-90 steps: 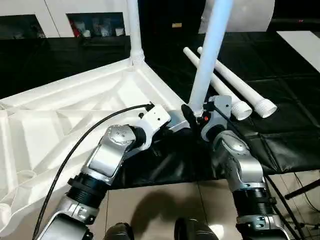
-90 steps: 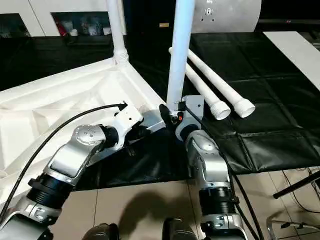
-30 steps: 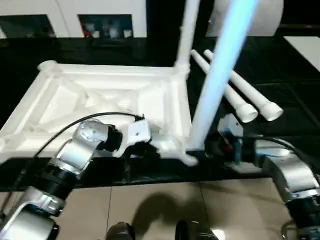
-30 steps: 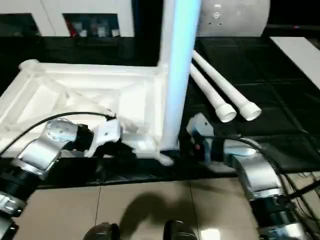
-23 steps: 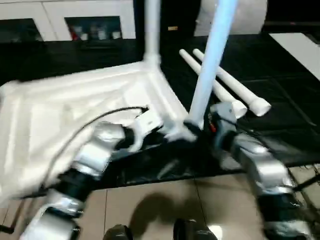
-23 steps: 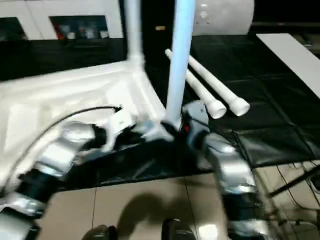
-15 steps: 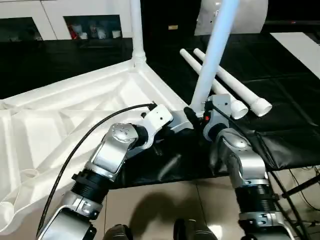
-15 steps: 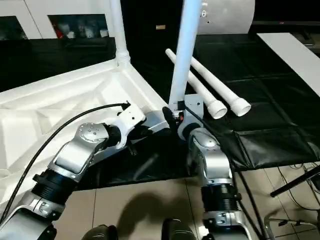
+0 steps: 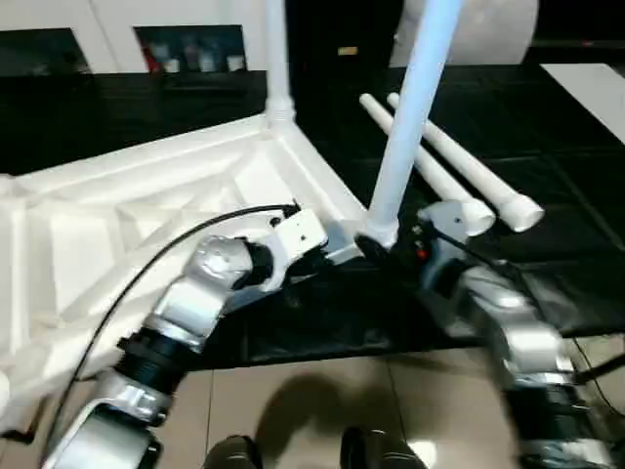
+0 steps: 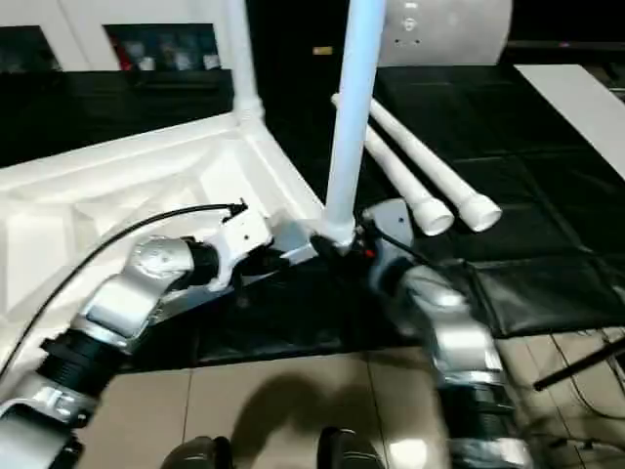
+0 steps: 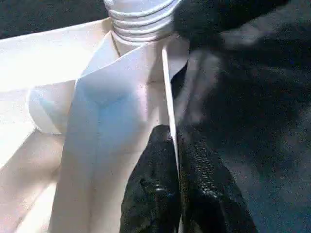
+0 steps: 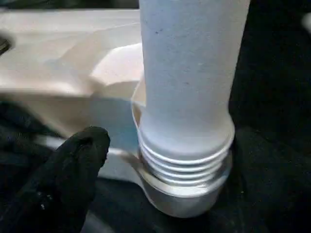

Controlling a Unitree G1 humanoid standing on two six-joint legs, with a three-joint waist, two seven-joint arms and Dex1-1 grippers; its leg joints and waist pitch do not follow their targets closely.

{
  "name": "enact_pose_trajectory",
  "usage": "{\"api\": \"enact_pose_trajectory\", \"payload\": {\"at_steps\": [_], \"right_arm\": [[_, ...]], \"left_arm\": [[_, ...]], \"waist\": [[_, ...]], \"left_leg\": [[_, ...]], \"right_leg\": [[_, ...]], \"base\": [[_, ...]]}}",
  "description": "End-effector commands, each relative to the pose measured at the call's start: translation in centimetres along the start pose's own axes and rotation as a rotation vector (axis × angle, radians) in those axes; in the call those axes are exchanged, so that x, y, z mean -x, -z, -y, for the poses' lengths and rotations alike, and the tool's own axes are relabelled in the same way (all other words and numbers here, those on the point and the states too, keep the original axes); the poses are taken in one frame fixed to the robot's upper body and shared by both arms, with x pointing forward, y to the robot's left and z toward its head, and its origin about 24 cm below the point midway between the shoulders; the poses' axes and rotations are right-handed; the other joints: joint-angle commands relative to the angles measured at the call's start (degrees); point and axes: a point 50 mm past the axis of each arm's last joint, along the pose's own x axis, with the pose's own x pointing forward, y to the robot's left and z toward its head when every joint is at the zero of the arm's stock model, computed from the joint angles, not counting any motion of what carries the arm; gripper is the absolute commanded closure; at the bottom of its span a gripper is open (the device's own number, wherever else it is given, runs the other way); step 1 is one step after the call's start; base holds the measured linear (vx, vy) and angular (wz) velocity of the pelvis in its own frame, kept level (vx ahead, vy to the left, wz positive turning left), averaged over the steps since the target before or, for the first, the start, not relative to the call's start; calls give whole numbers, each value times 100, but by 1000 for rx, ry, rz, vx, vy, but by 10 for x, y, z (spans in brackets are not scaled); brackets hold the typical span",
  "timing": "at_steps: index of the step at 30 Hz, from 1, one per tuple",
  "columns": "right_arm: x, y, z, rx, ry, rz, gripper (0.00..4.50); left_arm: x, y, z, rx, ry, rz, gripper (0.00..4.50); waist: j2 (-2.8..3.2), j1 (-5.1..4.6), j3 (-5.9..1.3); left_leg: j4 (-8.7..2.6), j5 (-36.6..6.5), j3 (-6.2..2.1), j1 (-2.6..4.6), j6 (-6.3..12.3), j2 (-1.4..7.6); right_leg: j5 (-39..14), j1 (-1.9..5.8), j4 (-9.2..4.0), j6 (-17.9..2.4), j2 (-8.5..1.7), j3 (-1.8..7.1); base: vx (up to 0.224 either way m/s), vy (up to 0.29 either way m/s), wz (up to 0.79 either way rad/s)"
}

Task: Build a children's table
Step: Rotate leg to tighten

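Tabletop (image 9: 127, 210) lies underside-up on the black mat, 9 to 12 o'clock of the grippers, with one leg (image 9: 276, 59) upright in the far corner socket and two spare legs (image 9: 459, 176) lying at 2 o'clock. Left gripper (image 11: 174, 160) is pinched tight on the top's rim wall beside the near corner socket. Second leg (image 12: 187, 92) stands there with threads still exposed; right gripper (image 9: 391, 256) is at its base, finger (image 12: 68, 170) just beside it, grip can't be told.
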Motion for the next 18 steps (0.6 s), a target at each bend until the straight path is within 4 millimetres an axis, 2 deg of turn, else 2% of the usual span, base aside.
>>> {"api": "enact_pose_trajectory", "payload": {"at_steps": [1, 2, 4, 7, 9, 10, 12, 13, 16, 18], "right_arm": [[8, -6, -5, 73, -155, -12, 5], [11, -6, -5, 88, -202, -27, 5], [15, -5, -5, 112, -253, -51, 5], [16, -5, -3, 149, -298, -79, 5], [16, -5, -2, 166, -323, -87, 5], [15, -5, -1, 176, -342, -92, 5], [15, -5, -2, 169, -396, -103, 5], [15, -5, -2, 169, -399, -103, 34], [16, -4, -4, 145, -465, -117, 42], [17, -4, -4, 139, -475, -120, 71]], "left_arm": [[5, -19, 2, -143, 122, 78, 450], [7, -17, 3, -156, 154, 67, 450], [11, -13, 4, -163, 197, 58, 450], [15, -10, 4, -176, 253, 50, 450], [19, -9, 5, -192, 299, 43, 450], [21, -8, 5, -202, 325, 37, 450], [23, -7, 3, -214, 337, 24, 450], [23, -7, 3, -215, 338, 23, 450], [25, -6, -2, -229, 341, 16, 450], [26, -6, -2, -230, 341, 16, 450]], "waist": [[36, 3, -562], [32, 36, -563], [45, 73, -563], [22, 88, -577], [31, 85, -579], [12, 94, -584], [13, 86, -572], [-1, 85, -568], [-17, 88, -575], [-11, 89, -576]], "left_leg": [[-344, -1062, -8, 58, 580, 173], [-348, -1064, -16, 62, 596, 178], [-347, -1084, -7, 79, 596, 187], [-355, -1051, -12, 75, 553, 204], [-357, -1006, -11, 72, 557, 209], [-346, -1009, -7, 63, 563, 195], [-347, -1058, -1, 66, 557, 190], [-347, -1063, -3, 60, 551, 187], [-345, -1031, -2, 63, 557, 189], [-344, -1025, -3, 65, 552, 194]], "right_leg": [[-1859, 390, -438, -955, -434, 313], [-1884, 403, -436, -922, -434, 315], [-1915, 377, -432, -963, -446, 320], [-1799, 382, -411, -1051, -448, 320], [-1701, 385, -391, -1105, -451, 327], [-1759, 394, -397, -1090, -469, 322], [-1894, 391, -415, -1048, -454, 317], [-1983, 396, -418, -1014, -456, 313], [-2045, 397, -428, -970, -450, 311], [-2043, 392, -421, -972, -449, 311]], "base": [[0, 0, 0], [0, 0, 0], [0, 0, 0], [0, 0, 0], [0, 0, 0], [0, 0, 0], [0, 0, 0], [0, 0, 0], [0, 0, 0], [0, 0, 0]]}}
